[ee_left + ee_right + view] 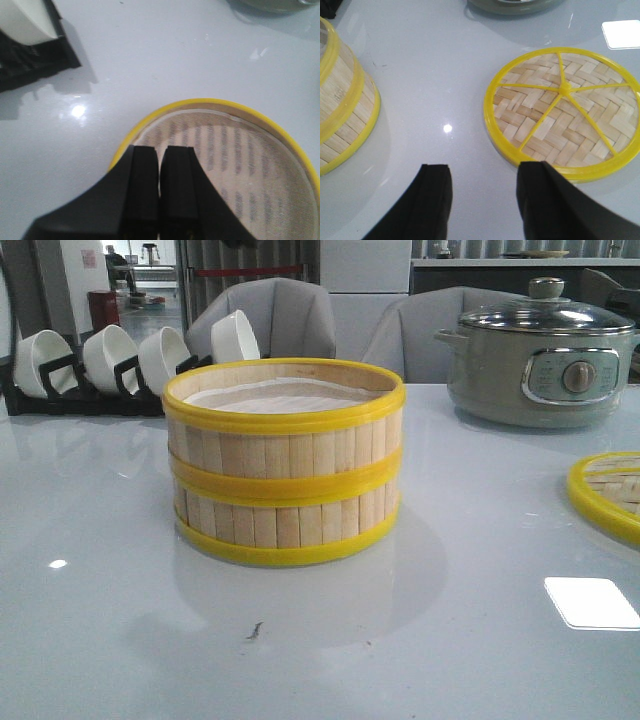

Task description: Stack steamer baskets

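Observation:
Two steamer baskets (285, 465) with pale bamboo slats and yellow rims stand stacked in the table's middle; the top one shows a white liner (275, 397). The stack also shows in the left wrist view (235, 160) and the right wrist view (342, 105). The woven yellow-rimmed lid (610, 492) lies flat at the right edge and shows on the right of the right wrist view (562, 110). My left gripper (160, 150) is shut and empty above the top basket's near rim. My right gripper (482, 172) is open and empty over bare table between stack and lid, one finger (540, 185) over the lid's rim.
A grey-green electric pot with a glass lid (540, 355) stands at the back right. A black rack holding white bowls (110, 360) stands at the back left; its corner shows in the left wrist view (35, 55). Grey chairs (290, 320) stand behind the table.

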`<control>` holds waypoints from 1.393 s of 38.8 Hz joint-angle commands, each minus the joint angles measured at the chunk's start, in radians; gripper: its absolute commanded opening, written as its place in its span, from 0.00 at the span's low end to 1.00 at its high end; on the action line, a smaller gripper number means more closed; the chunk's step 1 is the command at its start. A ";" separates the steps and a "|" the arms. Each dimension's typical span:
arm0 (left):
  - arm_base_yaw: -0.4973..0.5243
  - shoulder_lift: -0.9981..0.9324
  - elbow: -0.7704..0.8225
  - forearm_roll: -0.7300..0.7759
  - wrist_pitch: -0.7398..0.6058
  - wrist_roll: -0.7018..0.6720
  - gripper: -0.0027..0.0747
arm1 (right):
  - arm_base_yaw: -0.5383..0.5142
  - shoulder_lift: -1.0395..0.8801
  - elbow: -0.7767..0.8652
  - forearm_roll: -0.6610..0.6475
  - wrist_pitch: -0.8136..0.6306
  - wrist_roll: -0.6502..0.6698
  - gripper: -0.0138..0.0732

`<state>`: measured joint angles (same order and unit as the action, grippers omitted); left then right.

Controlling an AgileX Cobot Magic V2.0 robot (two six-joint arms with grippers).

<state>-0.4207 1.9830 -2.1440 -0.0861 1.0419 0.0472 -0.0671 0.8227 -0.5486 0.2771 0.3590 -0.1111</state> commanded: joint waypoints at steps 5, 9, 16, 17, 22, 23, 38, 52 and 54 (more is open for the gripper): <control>0.103 -0.204 0.007 -0.008 -0.027 -0.013 0.15 | -0.001 0.017 -0.034 0.003 -0.090 -0.007 0.64; 0.152 -0.281 0.063 -0.006 -0.020 -0.011 0.15 | -0.001 0.023 -0.034 0.003 -0.093 -0.007 0.64; 0.228 -0.438 0.243 -0.006 -0.039 -0.011 0.15 | -0.001 0.031 -0.034 0.003 -0.097 -0.007 0.64; 0.236 -0.459 0.282 -0.006 -0.052 -0.011 0.15 | -0.001 0.031 -0.034 0.003 -0.098 -0.007 0.64; 0.275 -0.604 0.463 -0.006 -0.136 -0.011 0.15 | -0.001 0.031 -0.034 0.003 -0.099 -0.007 0.64; 0.280 -0.628 0.504 -0.006 -0.151 -0.011 0.15 | -0.001 0.031 -0.034 0.003 -0.099 -0.007 0.64; 0.282 -1.057 1.005 0.000 -0.382 -0.011 0.15 | 0.013 0.031 -0.034 0.009 -0.097 -0.007 0.64; 0.280 -1.311 1.300 0.023 -0.459 -0.020 0.15 | 0.048 0.031 -0.034 0.010 -0.080 -0.007 0.64; 0.280 -1.340 1.342 0.023 -0.470 -0.022 0.15 | 0.048 0.031 -0.034 0.010 -0.076 -0.007 0.64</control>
<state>-0.1397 0.6852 -0.8237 -0.0605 0.6731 0.0423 -0.0208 0.8585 -0.5486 0.2771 0.3391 -0.1111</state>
